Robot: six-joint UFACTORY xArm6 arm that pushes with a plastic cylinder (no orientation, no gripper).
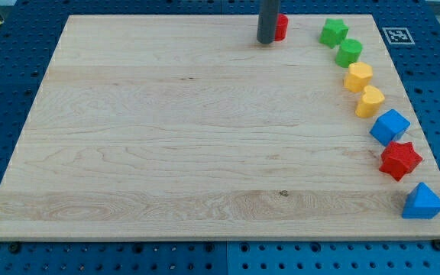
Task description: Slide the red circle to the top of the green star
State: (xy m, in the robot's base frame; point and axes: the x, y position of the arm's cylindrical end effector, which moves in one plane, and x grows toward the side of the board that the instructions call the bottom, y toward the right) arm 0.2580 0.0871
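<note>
The red circle (281,27) lies near the view's top edge of the wooden board, partly hidden behind my rod. My tip (266,41) stands right against its left side. The green star (332,32) lies to the right of the red circle, a short gap apart, at about the same height in the view.
Along the board's right side, in a curved row from top to bottom: a green circle (349,53), a yellow hexagon (358,77), a yellow heart (370,101), a blue cube (389,127), a red star (399,160), a blue triangle (422,202). The board's top edge (205,16) is close to the red circle.
</note>
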